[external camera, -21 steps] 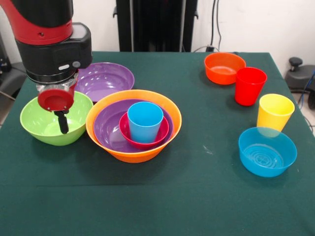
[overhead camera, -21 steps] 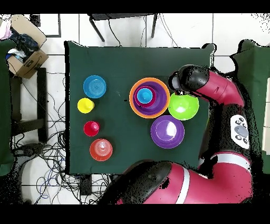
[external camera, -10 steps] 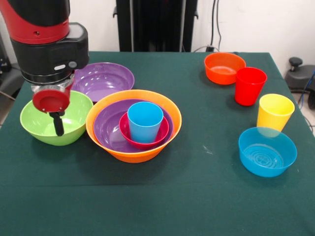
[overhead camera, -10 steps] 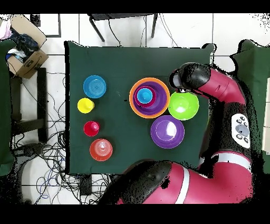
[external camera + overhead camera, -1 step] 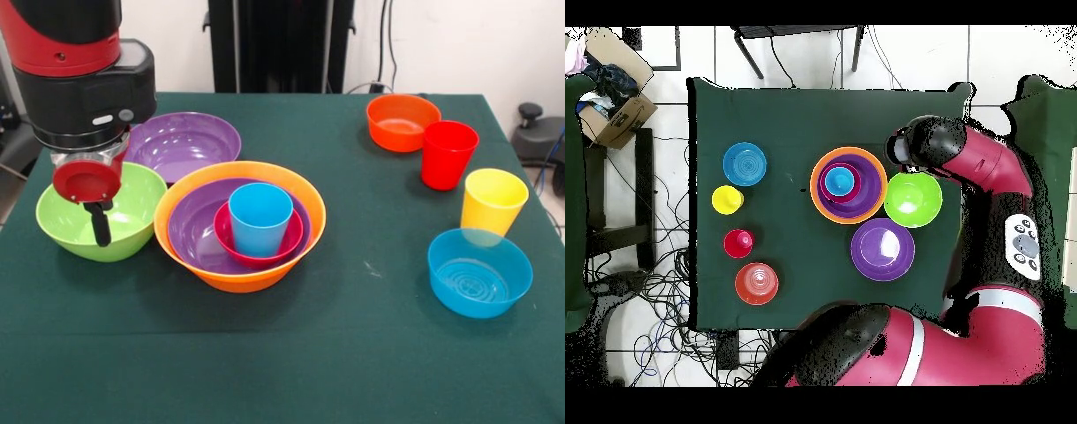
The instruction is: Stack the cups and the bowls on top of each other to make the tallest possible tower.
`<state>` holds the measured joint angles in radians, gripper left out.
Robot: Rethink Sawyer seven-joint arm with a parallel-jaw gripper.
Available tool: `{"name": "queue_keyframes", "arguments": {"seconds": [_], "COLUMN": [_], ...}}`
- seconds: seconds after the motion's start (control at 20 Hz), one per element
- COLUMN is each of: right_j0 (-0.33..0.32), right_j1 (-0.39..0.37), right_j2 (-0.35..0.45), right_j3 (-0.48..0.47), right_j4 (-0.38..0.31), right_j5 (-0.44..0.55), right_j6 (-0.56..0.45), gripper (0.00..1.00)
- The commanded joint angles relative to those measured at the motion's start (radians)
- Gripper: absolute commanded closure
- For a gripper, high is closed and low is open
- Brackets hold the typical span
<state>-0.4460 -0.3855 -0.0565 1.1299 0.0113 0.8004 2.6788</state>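
Four nested pieces form the tower (image 5: 239, 225) left of centre: orange bowl, purple bowl, pink-red bowl, blue cup (image 5: 260, 217) upright. The gripper (image 5: 100, 225) is hung above the lime green bowl (image 5: 62, 214) beside it; it is empty, but whether it is open or closed cannot be told.

The red and black arm (image 5: 75, 62) points straight down, its gripper (image 5: 97, 225) hanging above the lime green bowl.

Even, bright light; soft shadows on the table (image 5: 353, 353); glossy bowls glint.
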Motion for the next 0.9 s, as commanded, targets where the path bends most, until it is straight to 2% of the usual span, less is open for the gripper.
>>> {"name": "queue_keyframes", "arguments": {"seconds": [0.05,0.35,0.65,0.9], "right_j0": [0.017,0.001,-0.022,-0.04], "right_j1": [0.005,-0.003,-0.006,0.013], "right_j2": [0.082,0.092,0.109,0.117], "right_j3": [0.018,0.057,0.113,0.108], "right_j4": [0.009,0.004,-0.005,-0.017], "right_j5": [-0.038,-0.069,-0.14,-0.173], "right_j6": [-0.011,-0.032,-0.053,-0.075], "gripper": [0.0,0.0,0.0,0.0]}}
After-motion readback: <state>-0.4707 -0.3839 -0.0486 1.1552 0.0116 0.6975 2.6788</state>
